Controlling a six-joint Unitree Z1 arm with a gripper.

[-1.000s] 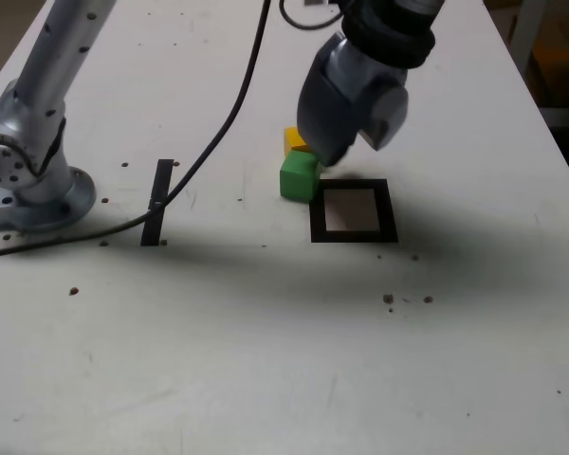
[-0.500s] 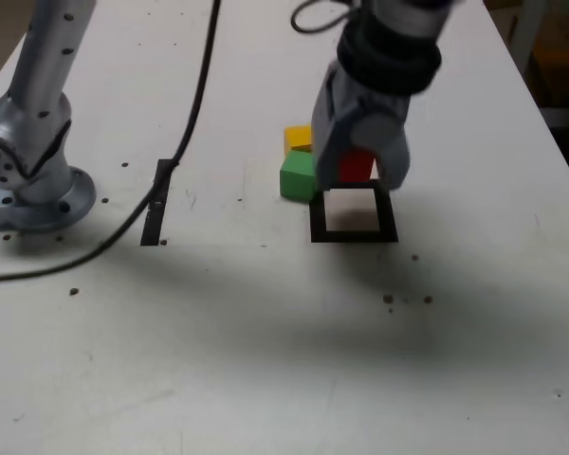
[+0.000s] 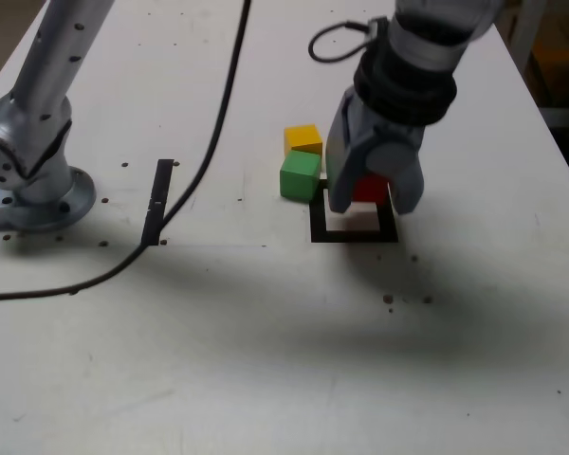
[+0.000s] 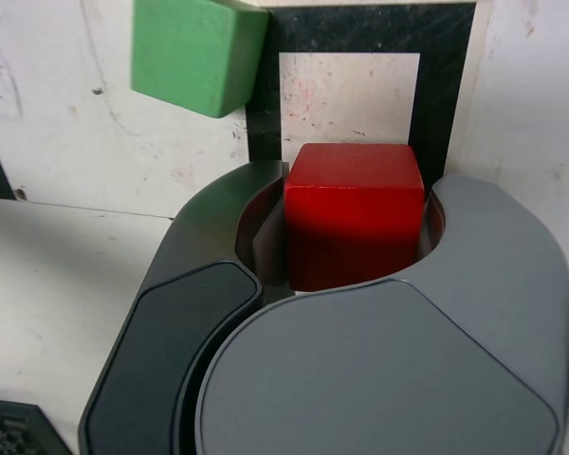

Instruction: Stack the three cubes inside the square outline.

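Taking the square outline point(image 3: 353, 233) as our landmark, we see its near edge and both side strips bare on the white table point(image 3: 266, 360), with small dark specks scattered nearer to us. Directly over the outline hangs the gripper point(image 3: 368, 194), clenched on the red cube point(image 3: 369, 187); in the wrist view the red cube point(image 4: 354, 214) sits squeezed between the two curved jaws, above the outline's white interior point(image 4: 349, 95). We cannot tell whether the cube touches the table. Just beside the outline, on the exterior view's left, stands the green cube point(image 3: 300, 176), its corner overlapping the tape in the wrist view. Just behind it sits the yellow cube point(image 3: 303, 139). Farther to the exterior view's left lie a straight black tape strip point(image 3: 157, 201), a black cable point(image 3: 209, 161) and the arm's base point(image 3: 28, 180). The gripper hides the outline's far edge.
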